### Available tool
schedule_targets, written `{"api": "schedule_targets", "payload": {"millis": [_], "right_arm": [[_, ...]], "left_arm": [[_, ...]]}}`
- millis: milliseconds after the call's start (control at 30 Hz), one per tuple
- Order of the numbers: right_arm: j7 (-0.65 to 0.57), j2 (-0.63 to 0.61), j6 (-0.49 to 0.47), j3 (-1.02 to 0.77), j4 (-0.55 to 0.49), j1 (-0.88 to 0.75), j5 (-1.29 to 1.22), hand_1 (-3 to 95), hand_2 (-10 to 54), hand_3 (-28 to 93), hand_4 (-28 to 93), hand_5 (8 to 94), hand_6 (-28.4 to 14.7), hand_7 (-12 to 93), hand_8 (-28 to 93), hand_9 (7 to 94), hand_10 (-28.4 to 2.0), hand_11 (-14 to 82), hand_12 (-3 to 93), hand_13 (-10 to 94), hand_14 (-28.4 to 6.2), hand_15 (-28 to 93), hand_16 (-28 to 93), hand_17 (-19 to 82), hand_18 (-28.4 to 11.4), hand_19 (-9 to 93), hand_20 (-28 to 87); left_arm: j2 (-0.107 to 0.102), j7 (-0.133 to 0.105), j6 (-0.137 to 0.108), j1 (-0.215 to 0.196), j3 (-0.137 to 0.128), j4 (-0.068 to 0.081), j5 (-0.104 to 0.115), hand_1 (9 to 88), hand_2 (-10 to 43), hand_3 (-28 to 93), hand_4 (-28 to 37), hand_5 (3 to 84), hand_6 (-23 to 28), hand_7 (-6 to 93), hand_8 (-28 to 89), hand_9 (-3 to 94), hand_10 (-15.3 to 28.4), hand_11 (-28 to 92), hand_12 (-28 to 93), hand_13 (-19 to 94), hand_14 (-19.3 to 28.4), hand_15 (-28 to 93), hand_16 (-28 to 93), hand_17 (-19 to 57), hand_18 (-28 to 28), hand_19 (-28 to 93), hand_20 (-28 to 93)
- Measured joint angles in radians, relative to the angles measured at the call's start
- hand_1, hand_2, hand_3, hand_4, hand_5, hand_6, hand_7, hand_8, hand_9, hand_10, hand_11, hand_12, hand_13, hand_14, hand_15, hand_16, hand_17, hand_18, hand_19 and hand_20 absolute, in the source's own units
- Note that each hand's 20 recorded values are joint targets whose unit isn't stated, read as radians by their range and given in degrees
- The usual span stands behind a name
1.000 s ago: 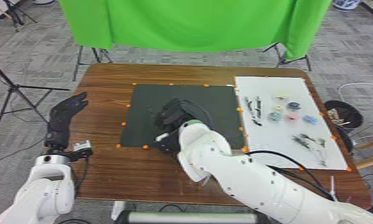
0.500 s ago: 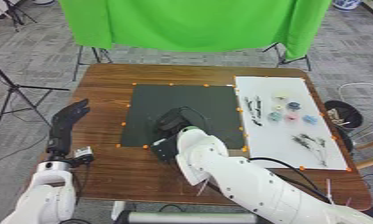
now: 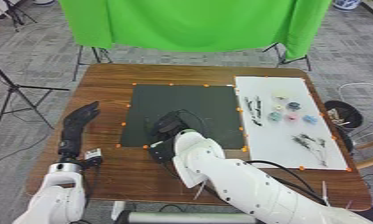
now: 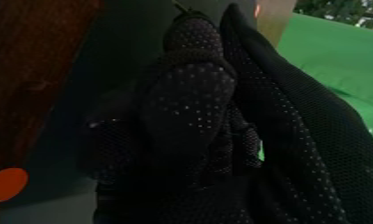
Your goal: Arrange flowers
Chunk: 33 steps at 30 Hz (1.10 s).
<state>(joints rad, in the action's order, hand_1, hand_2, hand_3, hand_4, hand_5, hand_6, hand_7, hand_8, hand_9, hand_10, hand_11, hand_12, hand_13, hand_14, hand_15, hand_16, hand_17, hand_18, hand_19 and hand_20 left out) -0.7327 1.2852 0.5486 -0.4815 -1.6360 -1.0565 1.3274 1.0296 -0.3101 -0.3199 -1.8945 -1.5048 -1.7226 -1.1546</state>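
"Left hand?"
"Over the left side of the surface, fingers extended and released."
"Right hand?"
"Over the near part of the dark mat. Released, clenched or grasping: cannot tell. A thin tip shows just beyond it in the wrist view."
"Flowers?"
"Pastel blooms, dark stems and sprigs noted on the white board, right side."
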Motion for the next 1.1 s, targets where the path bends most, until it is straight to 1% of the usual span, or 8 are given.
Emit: {"api": "schedule_targets", "payload": {"millis": [133,333,700,767,867,933,1000,1100], "right_arm": [[-0.003,0.011,0.001,-0.014,0.014,0.000,-0.002,57.3,-9.5,63,19,66.5,-6.2,54,4,93.2,-12.7,24.9,25.9,94,-3.5,51,16,78,-3.5,77,36],[-0.003,0.012,0.006,-0.015,0.015,0.000,-0.012,57.3,-9.5,63,17,66.3,-5.9,53,4,93.4,-12.7,22.3,25.1,94,-3.3,49,16,78,-3.5,75,37],[-0.007,0.012,-0.005,-0.025,0.014,-0.001,-0.025,56.4,-9.3,64,16,64.9,-5.5,54,5,92.9,-12.3,21.7,27.1,94,-2.9,48,16,77,-3.9,74,39],[-0.007,0.012,-0.005,-0.025,0.014,-0.001,-0.024,53.6,-9.4,65,16,64.2,-5.6,53,6,91.6,-11.2,21.3,29.6,94,-3.1,47,17,77,-3.9,73,41],[-0.003,0.009,-0.010,-0.018,0.012,0.000,-0.009,47.7,-8.3,64,15,64.4,-5.9,50,9,88.1,-12.5,23.4,27.4,94,-3.8,46,19,76,-4.5,72,43],[0.003,0.003,-0.025,-0.009,0.011,0.000,0.020,42.7,-6.4,64,14,64.9,-5.9,48,10,85.6,-14.0,26.4,21.7,94,-4.2,45,20,76,-5.1,72,43],[0.012,-0.006,-0.047,0.006,0.008,0.001,0.066,39.9,-5.0,64,14,65.3,-5.7,47,11,84.6,-15.0,25.3,20.2,94,-4.6,44,20,75,-5.6,73,43],[0.032,-0.023,-0.074,0.025,0.003,0.002,0.116,30.8,-1.0,67,8,65.7,-4.7,40,11,81.1,-15.9,20.7,18.4,94,-5.2,43,21,74,-6.4,75,40]], "left_arm": [[0.008,0.000,0.006,0.008,0.010,0.001,0.000,14.7,-3.8,75,-28.3,44.4,-0.1,15.6,-10,45.0,13.0,17,9,32,13.4,12,-1,3.8,9.5,3,14],[0.016,-0.002,0.012,0.012,0.014,0.001,0.001,14.8,-4.1,75,-28.3,44.4,-0.1,15.5,-10,45.0,13.0,17,9,32,13.5,12,-1,3.8,9.6,3,14],[0.021,-0.004,0.020,0.015,0.015,0.004,0.003,14.8,-4.6,75,-28.3,44.3,-0.1,15.6,-10,44.9,12.9,17,9,32,13.8,13,-1,3.7,9.8,3,14],[0.021,-0.004,0.021,0.016,0.015,0.005,0.003,14.9,-4.7,75,-28.3,44.2,-0.1,15.6,-10,44.9,12.9,17,9,32,13.8,13,-1,3.6,9.8,3,14],[0.021,-0.004,0.025,0.017,0.015,0.006,0.003,14.8,-5.0,75,-28.3,44.2,-0.2,15.7,-10,44.9,12.9,17,9,32,13.8,13,-1,3.6,9.8,3,14],[0.021,-0.004,0.028,0.017,0.014,0.007,0.004,14.9,-5.1,75,-28.3,44.2,-0.1,15.6,-10,44.8,12.9,17,9,32,13.7,13,-1,3.6,9.8,3,14],[0.021,-0.003,0.031,0.017,0.014,0.007,0.004,14.9,-5.0,75,-28.3,44.2,-0.1,15.5,-10,44.9,12.9,17,9,32,13.8,13,-1,3.6,9.9,3,14],[0.021,-0.003,0.033,0.018,0.014,0.007,0.004,14.9,-5.2,75,-28.3,44.2,-0.1,15.5,-10,44.9,12.9,17,9,32,13.8,13,-1,3.6,9.9,3,14]]}}
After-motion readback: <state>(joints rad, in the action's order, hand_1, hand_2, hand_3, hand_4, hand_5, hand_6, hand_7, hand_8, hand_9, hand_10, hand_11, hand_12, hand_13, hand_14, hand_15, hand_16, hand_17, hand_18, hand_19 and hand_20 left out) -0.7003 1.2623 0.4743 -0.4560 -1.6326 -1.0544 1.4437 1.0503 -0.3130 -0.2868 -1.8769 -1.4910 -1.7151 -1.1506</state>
